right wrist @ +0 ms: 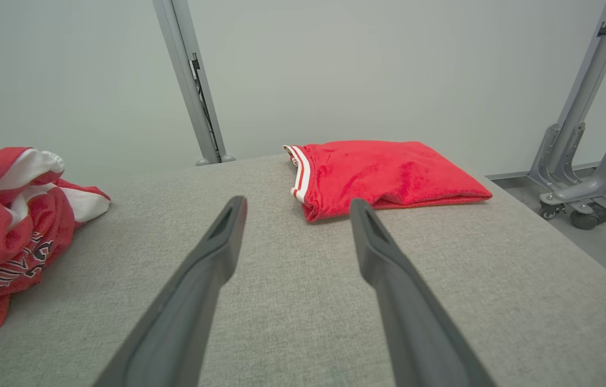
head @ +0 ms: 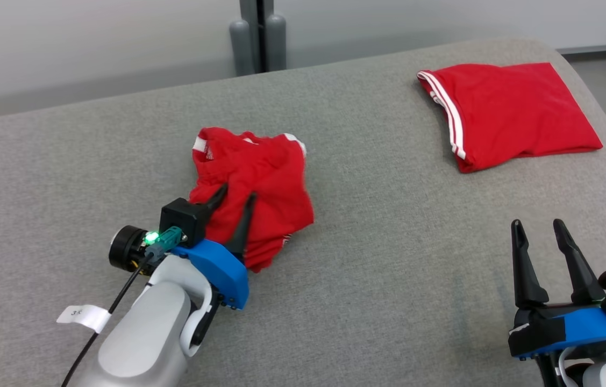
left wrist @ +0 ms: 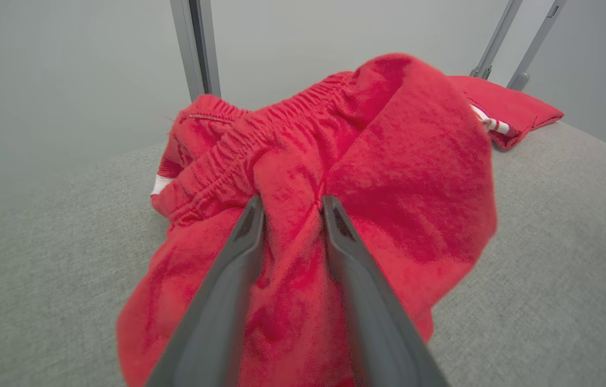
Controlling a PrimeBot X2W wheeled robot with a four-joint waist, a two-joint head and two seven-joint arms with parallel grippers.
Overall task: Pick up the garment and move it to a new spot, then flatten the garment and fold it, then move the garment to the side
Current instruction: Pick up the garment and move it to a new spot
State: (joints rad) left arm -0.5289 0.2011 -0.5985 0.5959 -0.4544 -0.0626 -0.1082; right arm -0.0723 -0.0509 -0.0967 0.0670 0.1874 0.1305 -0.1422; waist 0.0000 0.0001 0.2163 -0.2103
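Note:
A crumpled red garment [head: 268, 166] with white trim lies left of centre on the grey padded surface [head: 389, 269]. My left gripper [head: 236, 193] reaches into its near side, fingers opening around a bunched fold of red cloth. In the left wrist view the garment [left wrist: 405, 161] puckers between the two fingertips of my left gripper [left wrist: 292, 207]. My right gripper [head: 538, 224] hovers at the lower right, open and with nothing between its fingers. The right wrist view shows the right gripper [right wrist: 297, 207] over bare fabric, with the crumpled garment [right wrist: 7, 236] far to its left.
A second red garment [head: 512, 113], neatly folded with white stripes along one edge, lies at the far right of the surface. Grey metal posts [head: 258, 37] stand behind the far edge. Beyond the right edge is floor with a wheeled frame [right wrist: 577, 193].

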